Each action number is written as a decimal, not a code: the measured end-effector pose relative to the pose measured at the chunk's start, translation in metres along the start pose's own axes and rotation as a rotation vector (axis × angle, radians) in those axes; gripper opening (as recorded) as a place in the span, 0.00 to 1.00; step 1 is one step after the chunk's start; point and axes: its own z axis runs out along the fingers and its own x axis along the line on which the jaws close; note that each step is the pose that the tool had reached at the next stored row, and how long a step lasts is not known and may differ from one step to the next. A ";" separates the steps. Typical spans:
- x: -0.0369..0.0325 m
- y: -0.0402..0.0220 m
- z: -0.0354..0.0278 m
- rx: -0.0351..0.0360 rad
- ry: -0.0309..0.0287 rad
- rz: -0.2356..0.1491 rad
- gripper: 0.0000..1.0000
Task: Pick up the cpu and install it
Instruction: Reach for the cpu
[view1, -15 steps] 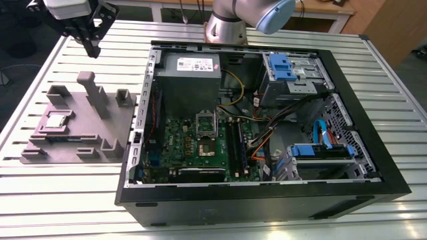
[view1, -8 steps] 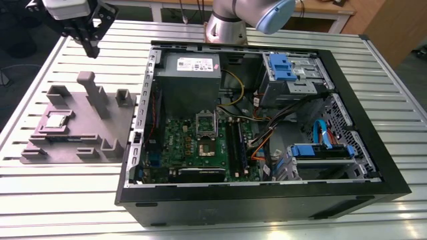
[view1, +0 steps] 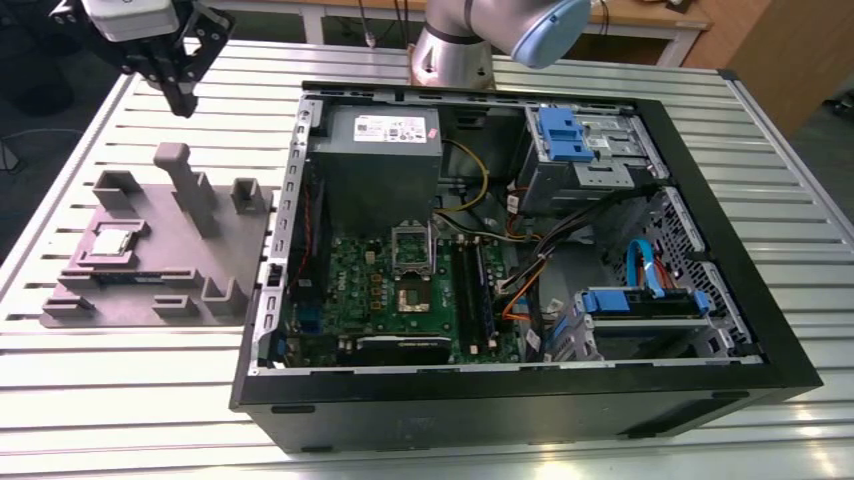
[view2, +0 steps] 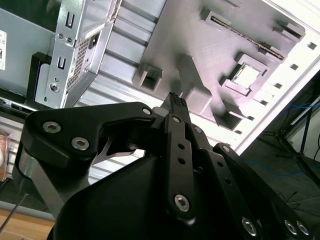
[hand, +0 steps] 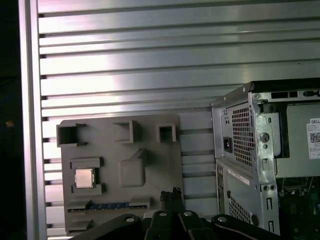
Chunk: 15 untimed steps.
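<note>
The gripper (view1: 182, 100) hangs above the worktop (view1: 107, 390), and its fingers are pressed together with nothing between them. The cpu (view1: 114, 240) lies in a square pocket of the grey tray (view1: 187, 268), just beside the open computer case (view1: 534, 405).

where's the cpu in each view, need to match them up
Exterior view: cpu in the grey tray on the exterior view's left, outside the computer case.
Second wrist view: cpu in the tray's square pocket.
First wrist view: cpu in that same pocket.
Shared landmark: the grey tray.
</note>
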 end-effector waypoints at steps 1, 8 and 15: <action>0.0002 0.0000 0.0001 0.0001 0.0006 0.000 0.10; 0.0022 -0.0001 0.0007 0.0001 0.0031 0.000 0.10; 0.0094 -0.0008 0.0017 0.0003 0.0041 0.000 0.10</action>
